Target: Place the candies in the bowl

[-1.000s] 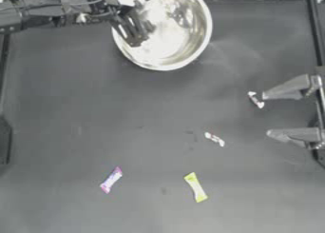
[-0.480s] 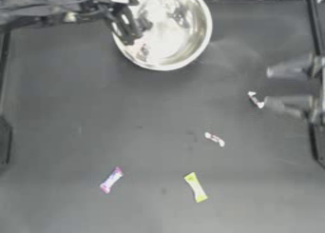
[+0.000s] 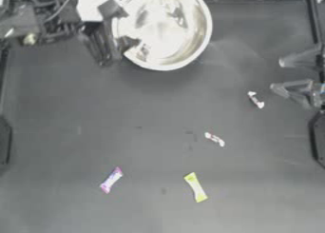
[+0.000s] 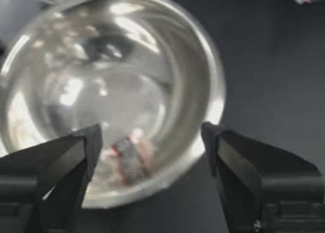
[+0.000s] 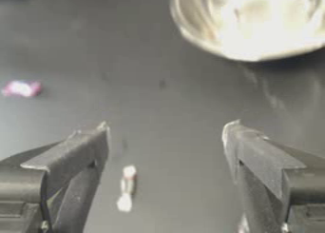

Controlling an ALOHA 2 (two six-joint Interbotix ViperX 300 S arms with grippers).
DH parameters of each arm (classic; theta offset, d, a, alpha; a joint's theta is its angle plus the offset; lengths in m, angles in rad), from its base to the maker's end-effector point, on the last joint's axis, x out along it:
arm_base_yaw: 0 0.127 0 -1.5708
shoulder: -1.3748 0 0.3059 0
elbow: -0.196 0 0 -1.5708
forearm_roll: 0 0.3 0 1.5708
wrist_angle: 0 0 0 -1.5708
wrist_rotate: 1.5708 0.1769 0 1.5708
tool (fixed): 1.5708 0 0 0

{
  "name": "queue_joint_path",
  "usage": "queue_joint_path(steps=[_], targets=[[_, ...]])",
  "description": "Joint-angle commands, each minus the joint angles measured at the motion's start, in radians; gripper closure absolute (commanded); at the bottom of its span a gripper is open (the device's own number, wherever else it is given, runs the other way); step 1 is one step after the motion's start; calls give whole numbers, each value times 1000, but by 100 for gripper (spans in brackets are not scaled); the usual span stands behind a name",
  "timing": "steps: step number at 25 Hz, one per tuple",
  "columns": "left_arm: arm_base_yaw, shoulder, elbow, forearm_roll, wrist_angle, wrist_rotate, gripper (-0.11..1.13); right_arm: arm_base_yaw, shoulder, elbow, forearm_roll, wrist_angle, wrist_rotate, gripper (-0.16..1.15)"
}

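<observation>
The shiny bowl (image 3: 184,18) stands at the table's far edge, midway between left and right. My left gripper (image 3: 109,49) hovers open over its left rim. In the left wrist view the open left gripper (image 4: 152,132) frames a red-marked candy (image 4: 130,157) lying inside the bowl (image 4: 190,51) near the rim. My right gripper (image 3: 277,75) is open at the right side; a white candy (image 3: 255,99) lies just beside its nearer finger. Another white candy (image 3: 215,139), a pink-purple candy (image 3: 110,179) and a yellow-green candy (image 3: 195,187) lie on the table.
The right wrist view shows the open right gripper (image 5: 166,127) over the dark table, a white candy (image 5: 127,187) ahead, the pink candy (image 5: 22,88) farther off and the bowl (image 5: 254,42) beyond. A dark block (image 3: 319,139) sits at the right edge.
My left gripper has drawn back from over the bowl to its left rim. My right gripper has shifted toward the table's far side, leaving the white candy beside its nearer finger.
</observation>
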Motion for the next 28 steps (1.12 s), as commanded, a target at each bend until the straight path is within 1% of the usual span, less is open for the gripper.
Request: queue_joint_path(steps=[1,4,7,12,15,18,22,25,28], targets=[[-40,-87,26,-8,-5,-2,7,-80,38,-25,-5,58,12,-1],[-61,-123,67,-17,-5,-5,7,-95,64,-28,-12,92,23,-1],[-72,-150,107,-49,-14,-11,7,-106,106,-31,-17,101,51,-1],[-91,-202,178,-80,-55,-14,7,-107,206,-66,-71,147,78,-1],[-98,-232,215,-106,-77,-15,7,-106,252,-91,-87,166,78,-1],[-107,-245,239,-115,-91,-15,7,-103,293,-95,-98,169,77,-1],[-121,-250,272,-121,-104,-18,7,-77,364,-98,-115,178,77,-1],[-124,-249,282,-135,-117,-23,7,-58,413,-103,-117,175,81,-1],[-130,-250,285,-138,-120,-25,7,-37,457,-109,-117,173,89,-1]])
